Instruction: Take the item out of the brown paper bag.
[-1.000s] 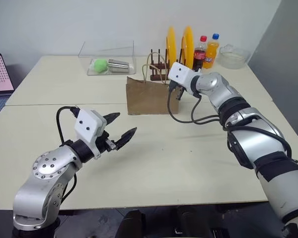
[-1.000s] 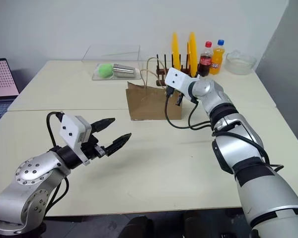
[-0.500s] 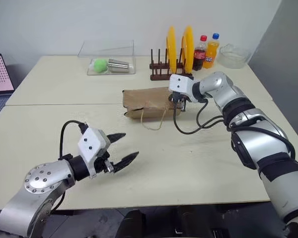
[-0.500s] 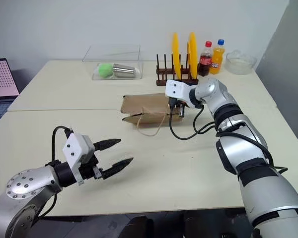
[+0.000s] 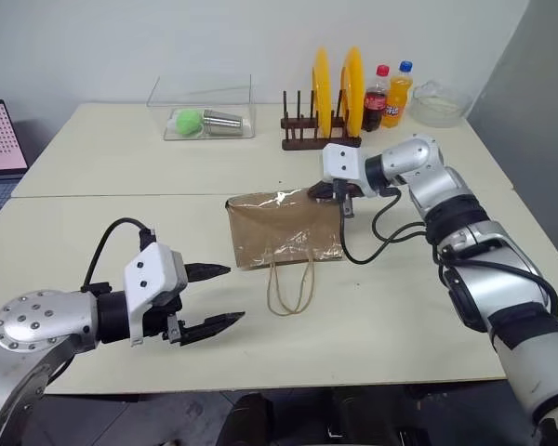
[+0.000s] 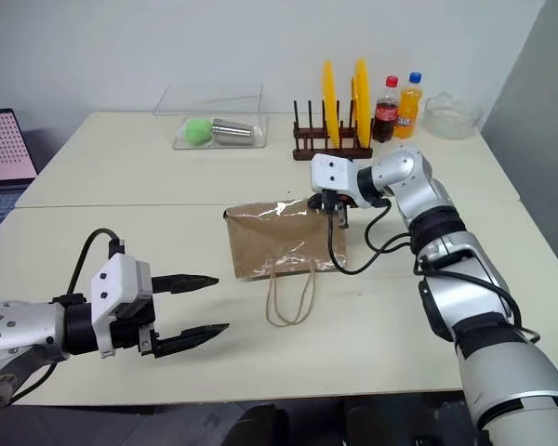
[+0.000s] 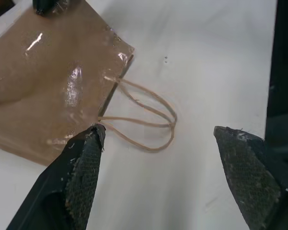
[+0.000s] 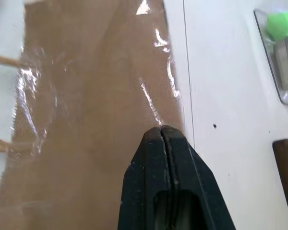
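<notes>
The brown paper bag lies flat on its side on the cream table, its broad creased face up and shiny in patches. Its two tan cord handles trail from the bag's near edge onto the table top, toward the robot. The small clear bottle cannot be made out; the bag shows a soft bulge in the left wrist view, but what makes it cannot be told.

The right gripper sits at the bag's far right corner with its two black fingers pressed together. In the right wrist view the tips are over the brown paper close to the bag's edge; whether they pinch the paper or merely rest on it cannot be told.

The left gripper hovers above the table well to the left of the bag and nearer the robot, its fingers spread wide and holding nothing. In the left wrist view the handles lie between its fingertips, farther off.

Beyond the bag stands a dark wooden rack with two yellow plates. Right of the rack are a cola bottle, an orange soda bottle and a glass bowl. Left of the rack a clear plastic tray holds a green ball and a steel cup.
</notes>
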`<state>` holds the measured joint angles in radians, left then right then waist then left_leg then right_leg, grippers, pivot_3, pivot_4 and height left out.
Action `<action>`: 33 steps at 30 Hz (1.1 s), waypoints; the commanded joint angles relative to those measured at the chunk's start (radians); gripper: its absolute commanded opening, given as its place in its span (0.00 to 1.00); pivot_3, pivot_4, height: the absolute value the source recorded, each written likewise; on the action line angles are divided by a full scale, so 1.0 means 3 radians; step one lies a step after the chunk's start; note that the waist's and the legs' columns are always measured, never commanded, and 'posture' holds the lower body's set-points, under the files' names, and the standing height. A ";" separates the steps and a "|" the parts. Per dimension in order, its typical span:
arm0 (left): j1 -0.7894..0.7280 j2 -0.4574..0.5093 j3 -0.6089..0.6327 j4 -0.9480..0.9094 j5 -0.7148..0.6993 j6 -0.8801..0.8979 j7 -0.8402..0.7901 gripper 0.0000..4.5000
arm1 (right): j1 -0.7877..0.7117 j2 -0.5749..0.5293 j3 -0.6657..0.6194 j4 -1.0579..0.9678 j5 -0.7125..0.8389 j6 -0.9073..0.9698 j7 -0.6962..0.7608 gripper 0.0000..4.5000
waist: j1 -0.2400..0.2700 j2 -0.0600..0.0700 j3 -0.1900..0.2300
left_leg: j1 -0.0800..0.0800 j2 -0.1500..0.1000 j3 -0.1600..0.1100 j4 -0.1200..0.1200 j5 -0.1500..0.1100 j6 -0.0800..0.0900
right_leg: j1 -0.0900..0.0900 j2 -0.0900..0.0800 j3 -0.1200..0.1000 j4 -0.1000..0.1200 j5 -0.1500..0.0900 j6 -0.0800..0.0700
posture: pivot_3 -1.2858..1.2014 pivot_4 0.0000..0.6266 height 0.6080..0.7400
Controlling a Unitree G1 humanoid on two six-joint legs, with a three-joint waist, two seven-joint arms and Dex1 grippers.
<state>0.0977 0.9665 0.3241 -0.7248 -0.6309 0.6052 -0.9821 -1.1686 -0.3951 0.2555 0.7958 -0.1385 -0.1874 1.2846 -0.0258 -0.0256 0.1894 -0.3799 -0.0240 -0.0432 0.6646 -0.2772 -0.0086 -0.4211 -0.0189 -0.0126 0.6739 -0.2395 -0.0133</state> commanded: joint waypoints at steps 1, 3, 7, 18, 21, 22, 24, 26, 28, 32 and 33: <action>-0.0076 0.0099 -0.0231 0.0015 0.0286 -0.0370 -0.0162 0.85 | 0.0460 -0.0213 -0.0180 -0.1332 0.0496 0.0635 0.0273 0.00 | 0.0017 0.0000 0.0000 | -0.0001 0.0000 -0.0002 -0.0001 0.0000 0.0000 | 0.0000 0.0000 -0.0002 -0.0002 0.0000 0.0000 | 0.52 0.24 1.00; -0.0169 0.0093 -0.0454 0.0111 0.0562 -0.0674 -0.0199 0.85 | 0.0941 -0.0365 -0.0267 -0.2119 0.0744 0.1071 0.0257 0.00 | 0.0038 0.0000 0.0000 | -0.0003 0.0000 -0.0005 -0.0002 0.0000 0.0000 | 0.0000 0.0000 -0.0004 -0.0004 0.0000 0.0000 | 0.52 0.24 1.00; -0.0500 0.0014 -0.0828 0.0395 0.0937 -0.1153 -0.0259 0.99 | 0.1648 -0.0508 -0.0471 -0.3178 0.1065 0.1923 -0.0125 0.00 | 0.0076 0.0003 0.0002 | -0.0003 0.0000 -0.0007 -0.0003 0.0000 0.0000 | 0.0001 0.0000 -0.0005 -0.0004 0.0000 0.0001 | 0.52 0.24 1.00; -0.1343 -0.0323 -0.1731 0.1887 0.2059 -0.3324 -0.0504 1.00 | 0.3279 -0.0565 -0.0889 -0.5007 0.1849 0.3482 -0.1202 0.75 | 0.0079 0.0005 0.0002 | -0.0004 0.0000 -0.0002 -0.0003 0.0000 0.0000 | 0.0001 0.0001 -0.0003 -0.0008 -0.0011 0.0019 | 0.52 0.24 1.00; -0.1557 -0.0509 -0.1906 0.2262 0.2158 -0.3662 -0.0504 1.00 | 0.3598 -0.0633 -0.0811 -0.5302 0.1988 0.3629 -0.1314 0.91 | 0.0089 0.0005 0.0001 | -0.0004 0.0001 -0.0003 -0.0002 0.0000 0.0000 | 0.0002 0.0001 -0.0006 -0.0010 -0.0012 0.0021 | 0.52 0.24 1.00; -0.1623 -0.0567 -0.1951 0.2368 0.2200 -0.3782 -0.0489 1.00 | 0.3646 -0.0622 -0.0799 -0.5355 0.2028 0.3665 -0.1379 0.91 | 0.0082 0.0005 0.0001 | -0.0005 0.0001 -0.0004 -0.0002 0.0000 0.0000 | 0.0003 0.0001 -0.0006 -0.0011 -0.0012 0.0022 | 0.52 0.24 1.00; -0.1720 -0.0653 -0.2011 0.2527 0.2255 -0.3949 -0.0458 1.00 | 0.3705 -0.0582 -0.0792 -0.5417 0.2091 0.3725 -0.1511 0.91 | 0.0078 0.0004 0.0000 | -0.0005 0.0001 0.0001 -0.0001 0.0000 0.0001 | 0.0003 0.0001 -0.0004 -0.0012 -0.0010 0.0026 | 0.52 0.24 1.00; -0.1877 -0.0816 -0.2145 0.2757 0.2359 -0.4109 -0.0430 1.00 | 0.3787 -0.0555 -0.0771 -0.5474 0.2097 0.3755 -0.1670 0.91 | 0.0082 0.0003 -0.0001 | -0.0003 0.0000 -0.0001 0.0001 0.0000 0.0001 | 0.0006 0.0001 -0.0005 -0.0014 -0.0008 0.0029 | 0.52 0.24 1.00; -0.1983 -0.0966 -0.2262 0.2954 0.2456 -0.4224 -0.0401 1.00 | 0.3831 -0.0559 -0.0782 -0.5490 0.2104 0.3748 -0.1769 0.91 | 0.0083 0.0002 -0.0002 | -0.0004 0.0000 -0.0003 0.0001 0.0000 0.0001 | 0.0007 0.0002 -0.0006 -0.0017 -0.0007 0.0030 | 0.52 0.24 1.00; -0.2065 -0.1089 -0.2363 0.3211 0.2582 -0.4409 -0.0346 1.00 | 0.3853 -0.0605 -0.0805 -0.5491 0.2170 0.3717 -0.1867 0.91 | 0.0071 0.0001 -0.0002 | -0.0007 0.0000 -0.0002 0.0001 0.0000 0.0002 | 0.0009 0.0003 -0.0005 -0.0029 -0.0004 0.0036 | 0.52 0.24 1.00; -0.2086 -0.1108 -0.2381 0.3253 0.2594 -0.4437 -0.0335 1.00 | 0.3859 -0.0615 -0.0808 -0.5489 0.2187 0.3708 -0.1887 0.91 | 0.0071 0.0001 -0.0002 | -0.0008 0.0000 -0.0002 0.0001 0.0000 0.0002 | 0.0009 0.0003 -0.0005 -0.0030 -0.0004 0.0036 | 0.52 0.24 1.00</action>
<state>-0.5086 0.6348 -0.3869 0.2428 0.1405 -0.6969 -1.0983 -0.0121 -0.5729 0.0300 -0.8123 0.4946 0.9401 0.7312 -0.0046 -0.0253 0.1888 -0.3823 -0.0241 -0.0440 0.6647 -0.2772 -0.0080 -0.4185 -0.0181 -0.0142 0.6650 -0.2406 -0.0027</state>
